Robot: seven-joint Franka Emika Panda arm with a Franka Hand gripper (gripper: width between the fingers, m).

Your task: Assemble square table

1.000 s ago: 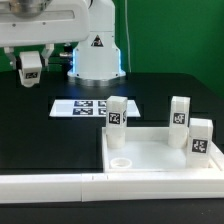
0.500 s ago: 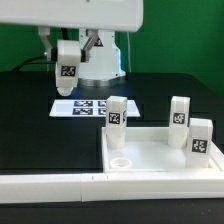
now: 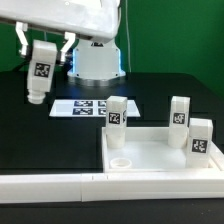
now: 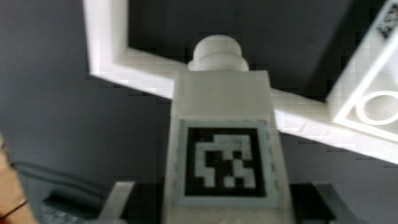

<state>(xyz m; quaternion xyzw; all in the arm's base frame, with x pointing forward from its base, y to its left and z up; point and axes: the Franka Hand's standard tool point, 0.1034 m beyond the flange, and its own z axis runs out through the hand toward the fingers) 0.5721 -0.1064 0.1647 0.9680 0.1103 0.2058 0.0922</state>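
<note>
My gripper [image 3: 43, 50] is shut on a white tagged leg block [image 3: 40, 72] and holds it tilted in the air, above the black table at the exterior view's left. The wrist view shows that leg [image 4: 222, 130] between my fingers [image 4: 121, 200], its round peg pointing away. The white square table top [image 3: 150, 160] lies at the front right. Three legs stand upright in it: one at its far left corner [image 3: 117, 113], one at its far right corner [image 3: 179, 112], one at its right side [image 3: 201, 137]. Its near left socket [image 3: 120, 161] is empty.
The marker board [image 3: 85, 107] lies flat behind the table top. A long white wall [image 3: 60, 183] runs along the front edge. The robot's base [image 3: 97, 55] stands at the back. In the wrist view a white edge [image 4: 134, 65] runs behind the leg.
The gripper with the leg swung right half a second ago and has now moved back toward the exterior view's left. The table top and its three legs have not moved.
</note>
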